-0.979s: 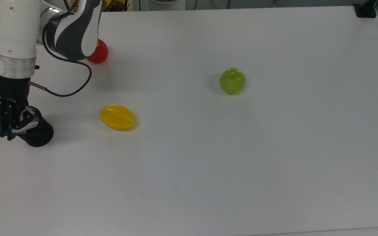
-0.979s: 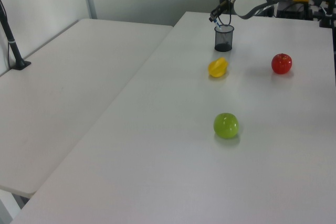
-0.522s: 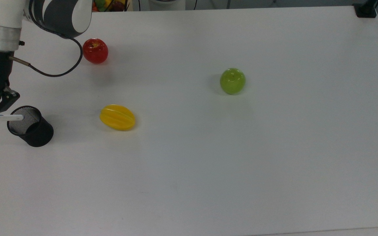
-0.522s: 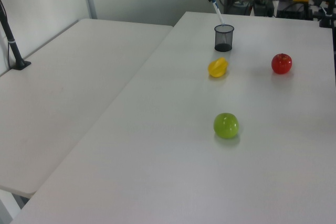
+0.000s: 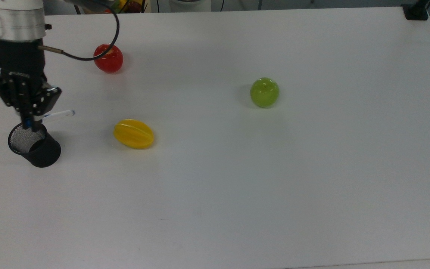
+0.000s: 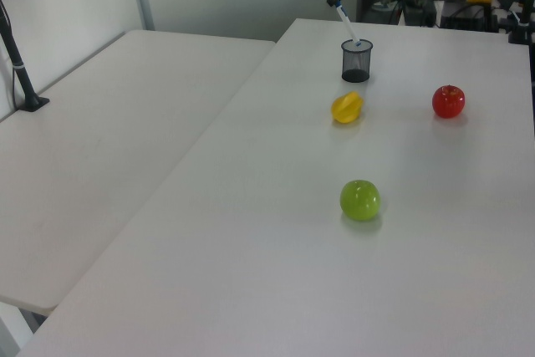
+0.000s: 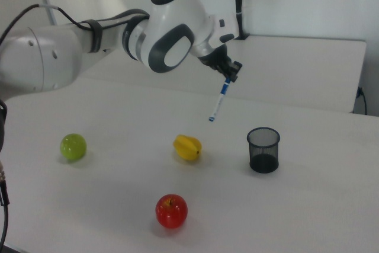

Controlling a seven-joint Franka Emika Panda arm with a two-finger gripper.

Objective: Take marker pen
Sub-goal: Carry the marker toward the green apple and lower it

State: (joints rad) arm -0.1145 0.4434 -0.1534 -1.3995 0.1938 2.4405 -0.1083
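End effector (image 7: pixel 228 77) clamped on slim white blue-capped marker pen (image 7: pixel 218 103), tilted, lifted clear above black mesh cup (image 7: pixel 263 149) on white table (image 7: pixel 308 205).

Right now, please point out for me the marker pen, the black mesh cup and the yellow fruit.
marker pen (image 7: pixel 218 103), right view, on the middle of its white barrel.
black mesh cup (image 7: pixel 263 150), right view, on its outer mesh wall.
yellow fruit (image 5: pixel 133 133), top view, on the middle of its ridged upper side.
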